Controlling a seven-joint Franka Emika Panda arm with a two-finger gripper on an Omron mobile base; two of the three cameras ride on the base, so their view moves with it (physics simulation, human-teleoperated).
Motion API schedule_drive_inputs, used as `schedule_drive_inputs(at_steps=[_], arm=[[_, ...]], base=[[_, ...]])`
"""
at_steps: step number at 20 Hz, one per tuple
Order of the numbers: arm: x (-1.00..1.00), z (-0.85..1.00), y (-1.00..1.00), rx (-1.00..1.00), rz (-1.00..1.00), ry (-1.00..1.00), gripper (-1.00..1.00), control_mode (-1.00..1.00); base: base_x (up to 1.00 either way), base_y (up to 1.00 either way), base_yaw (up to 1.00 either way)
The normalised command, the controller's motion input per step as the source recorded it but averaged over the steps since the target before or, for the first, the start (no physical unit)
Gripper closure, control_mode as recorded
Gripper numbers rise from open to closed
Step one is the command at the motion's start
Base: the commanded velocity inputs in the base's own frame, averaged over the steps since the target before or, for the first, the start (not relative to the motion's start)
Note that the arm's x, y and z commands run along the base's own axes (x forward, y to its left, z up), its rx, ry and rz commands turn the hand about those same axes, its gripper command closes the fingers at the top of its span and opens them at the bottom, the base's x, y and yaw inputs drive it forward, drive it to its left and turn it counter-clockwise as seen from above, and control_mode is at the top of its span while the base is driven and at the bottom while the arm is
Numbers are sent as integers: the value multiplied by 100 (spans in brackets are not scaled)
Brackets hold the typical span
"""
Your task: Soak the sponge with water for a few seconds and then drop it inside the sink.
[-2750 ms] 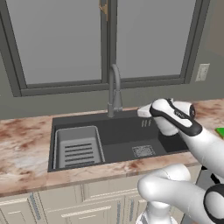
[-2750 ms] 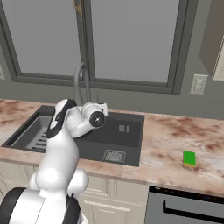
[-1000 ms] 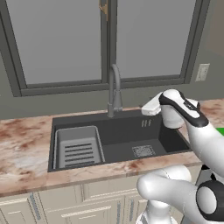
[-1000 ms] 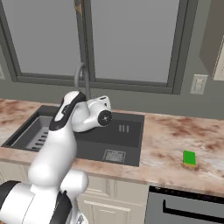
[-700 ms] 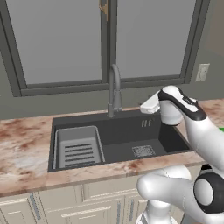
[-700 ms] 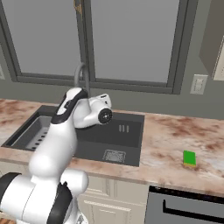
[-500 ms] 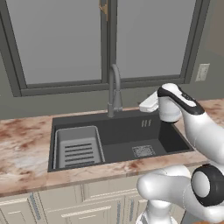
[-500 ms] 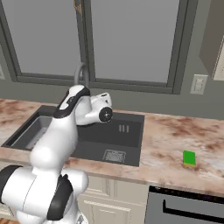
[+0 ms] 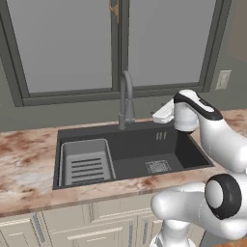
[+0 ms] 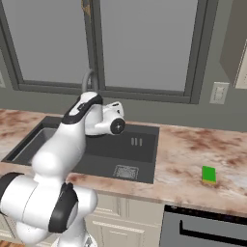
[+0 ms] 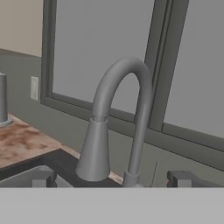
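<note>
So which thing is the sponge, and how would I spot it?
Start at the big dark grey rectangular sink under the window, then follow the brown marbled countertop away from it, towards the black appliance front below. There lies the small bright green block sponge, flat near the counter's front edge. It is the one bright green thing on that counter.

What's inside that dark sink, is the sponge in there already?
Inside the sink sit a lighter grey slotted rack and a square drain grate. The sponge lies on the counter. The arm covers part of the basin.

The gooseneck faucet (image 11: 118,127) stands close before the end effector (image 9: 163,114); the sink (image 9: 130,157) below lies open.
</note>
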Motion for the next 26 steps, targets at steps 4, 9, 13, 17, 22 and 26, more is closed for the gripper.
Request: schedule_drive_inputs(at_steps=[4, 9, 13, 17, 22, 26], arm=[[3, -1, 0, 0, 0, -2, -100, -100], [10, -8, 0, 0, 0, -3, -100, -100], [19, -14, 0, 0, 0, -1, -100, -100], [13, -17, 0, 0, 0, 0, -100, -100], [3, -3, 0, 0, 1, 0, -100, -100], [0, 0, 0, 0, 2, 0, -100, -100]], base=[[0, 0, 0], [0, 0, 0], [0, 0, 0], [0, 0, 0], [0, 0, 0], [0, 0, 0]])
